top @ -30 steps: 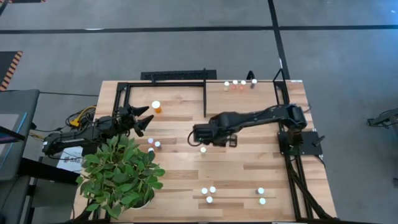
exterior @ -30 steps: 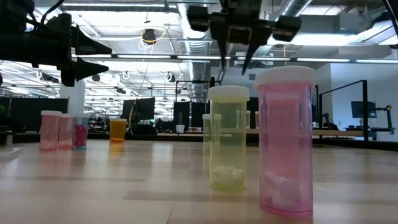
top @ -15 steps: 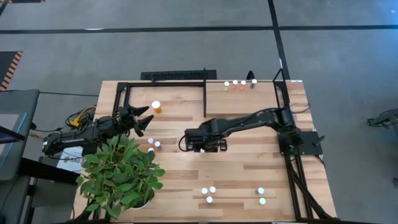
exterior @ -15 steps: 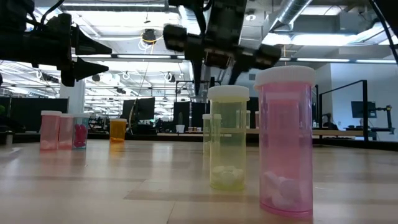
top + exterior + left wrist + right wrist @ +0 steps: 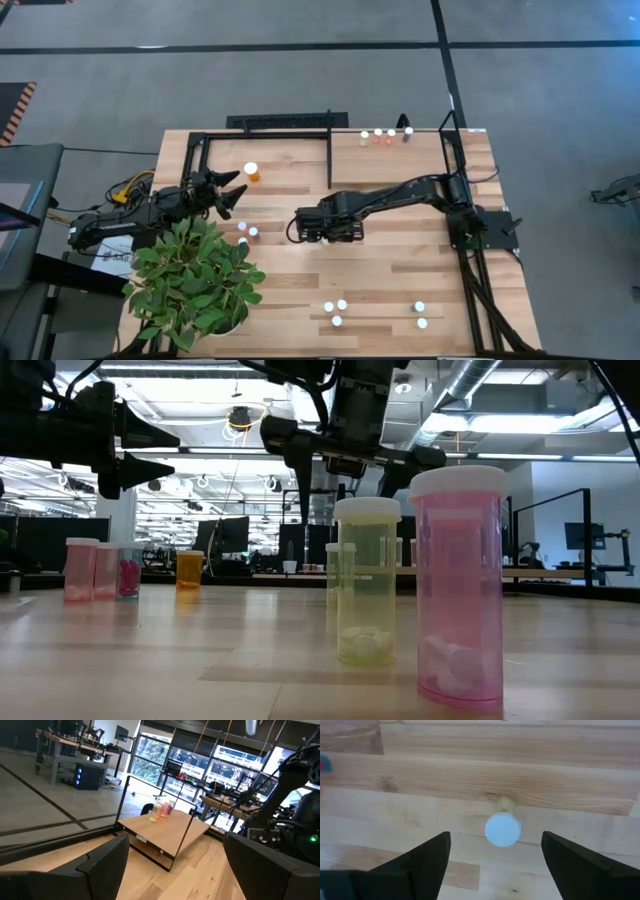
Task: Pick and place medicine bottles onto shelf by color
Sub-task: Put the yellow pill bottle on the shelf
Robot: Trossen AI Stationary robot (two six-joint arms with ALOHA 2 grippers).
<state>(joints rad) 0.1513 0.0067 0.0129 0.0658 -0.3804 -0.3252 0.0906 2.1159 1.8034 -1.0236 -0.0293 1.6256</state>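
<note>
Right wrist view: right tool (image 5: pixel 495 857) now spread wide above a vial (image 5: pixel 503 827) at bench centre, moved toward nine o'clock; grasp likely next. Left tool (image 5: pixel 228 190) spread, waiting.

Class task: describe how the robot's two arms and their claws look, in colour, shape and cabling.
Both arms are dark, jointed and slim. The left claw ends in two pointed black fingers; the right claw has broad, flat, wedge-shaped black fingers. Yellow and orange cables bunch near the left arm's base.

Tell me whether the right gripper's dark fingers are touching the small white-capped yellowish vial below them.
Apart. The right wrist view shows the white-capped vial standing between the open right gripper, bare wood visible between it and each finger.
</note>
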